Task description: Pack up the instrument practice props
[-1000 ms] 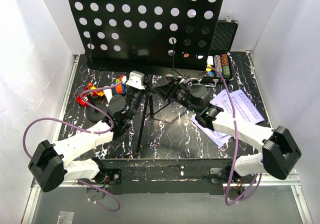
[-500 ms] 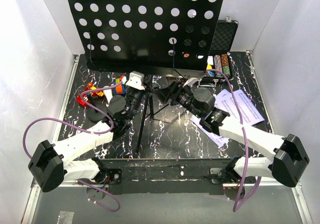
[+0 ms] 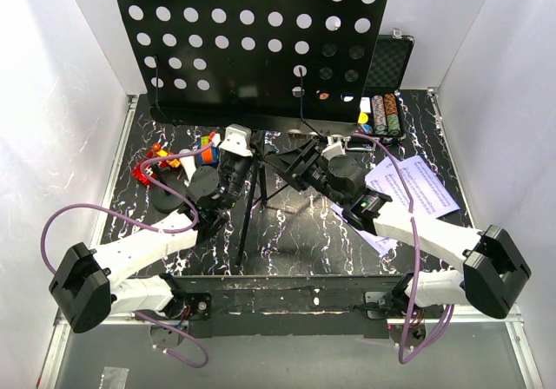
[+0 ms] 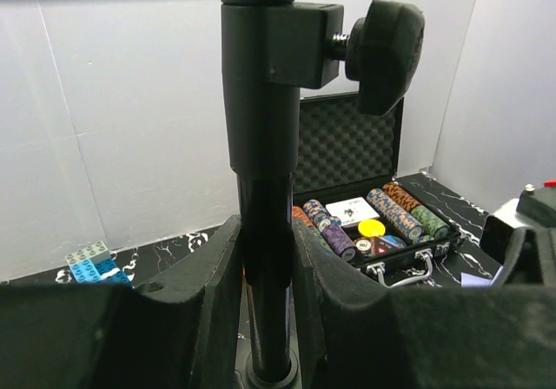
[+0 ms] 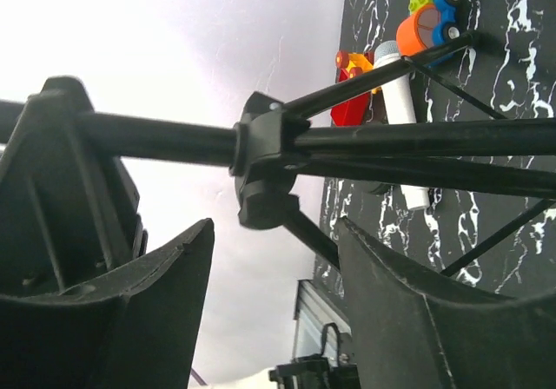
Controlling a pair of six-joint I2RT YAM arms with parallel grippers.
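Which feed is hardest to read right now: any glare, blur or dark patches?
Right wrist view is worst: the wall is washed out, leaving the stand's leg joint and right fingers as silhouettes. Left wrist view: stand pole sharp, left fingers murky. Top view: evenly lit and sharp.

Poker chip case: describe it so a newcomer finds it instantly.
Find the big hole-punched music stand desk at the back. Off its right edge, in the far right corner, stands the poker chip case. It alone is a black box, lid open, holding rows of coloured chips.
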